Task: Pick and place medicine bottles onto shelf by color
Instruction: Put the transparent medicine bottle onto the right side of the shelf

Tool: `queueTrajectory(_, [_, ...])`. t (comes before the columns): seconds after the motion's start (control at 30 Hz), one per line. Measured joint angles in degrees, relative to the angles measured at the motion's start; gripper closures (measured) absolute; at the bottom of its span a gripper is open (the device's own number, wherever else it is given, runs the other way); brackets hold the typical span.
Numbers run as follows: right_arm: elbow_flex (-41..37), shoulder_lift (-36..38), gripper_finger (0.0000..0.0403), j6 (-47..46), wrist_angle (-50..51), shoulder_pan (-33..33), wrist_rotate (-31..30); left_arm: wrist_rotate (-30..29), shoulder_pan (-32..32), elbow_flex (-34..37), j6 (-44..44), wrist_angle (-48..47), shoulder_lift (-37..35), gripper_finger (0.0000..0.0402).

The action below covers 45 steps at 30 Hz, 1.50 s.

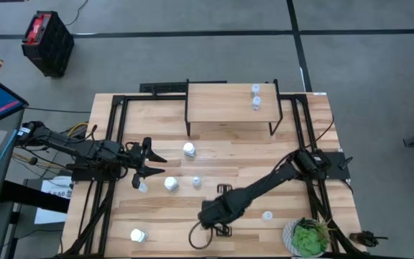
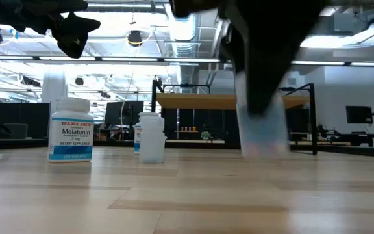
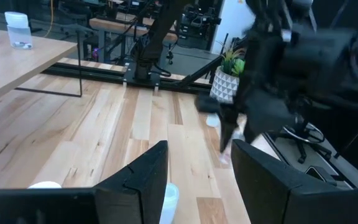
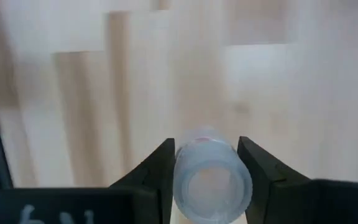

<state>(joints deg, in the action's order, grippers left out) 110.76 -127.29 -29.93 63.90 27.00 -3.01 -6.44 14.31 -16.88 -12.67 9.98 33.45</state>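
- Left arm's open black fingers (image 1: 152, 164) hover over the light-wood tabletop (image 1: 228, 147), a small pale translucent bottle (image 1: 143, 187) just beside their tips.
- Two pale translucent bottles (image 1: 256, 96) stand on the raised light-wood shelf (image 1: 225, 108), well apart from those fingers.
- Right arm's dark gripper (image 1: 213, 216) points down at the near edge.

Three white bottles (image 1: 189, 150), six translucent bottles (image 1: 256, 89), one shelf (image 1: 221, 104), one plant (image 1: 309, 238)
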Motion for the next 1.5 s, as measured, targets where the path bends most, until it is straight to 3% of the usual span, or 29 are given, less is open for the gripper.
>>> queueTrajectory(0.2, [7.92, 3.17, 0.0253, -1.04, 13.71, -4.17, -6.03, 0.00, 0.01, 0.00, 0.00, 0.00, 0.00, 0.0237])
queueTrajectory(0.37, [11.42, 9.91, 0.0268, -1.85, 23.84, -8.17, -18.80, -0.07, 0.02, 0.00, 0.00, -0.21, 0.00, 0.0237])
queueTrajectory(0.5, [11.67, 17.54, 0.0258, -5.61, 26.23, -11.93, -26.24, -0.12, 0.00, 0.00, 0.00, -0.17, -0.02, 0.0237])
queueTrajectory(0.67, [11.65, 25.63, 0.0255, -10.03, 26.20, -19.44, -30.00, -0.26, 0.00, 0.00, 0.00, -0.20, -0.01, 0.0237])
queueTrajectory(0.83, [11.63, 29.51, 0.0261, -11.17, 26.16, -29.25, -28.19, -0.26, 0.02, 0.00, 0.00, -0.20, 0.00, 0.0237])
queueTrajectory(1.07, [5.62, 29.55, 0.0254, -7.78, 26.06, -41.39, -16.92, -0.26, 0.00, 0.00, 0.00, -0.22, -0.02, 0.0237])
queueTrajectory(1.2, [-0.22, 29.66, 0.0260, -7.14, 26.14, -43.42, -13.37, -0.24, 0.00, 0.00, 0.75, -0.24, 0.00, 0.0237])
queueTrajectory(1.5, [-13.07, 35.64, 0.0253, -10.92, 25.56, -44.60, -13.19, -0.24, 0.00, 0.00, 1.09, -0.20, -0.02, 0.0237])
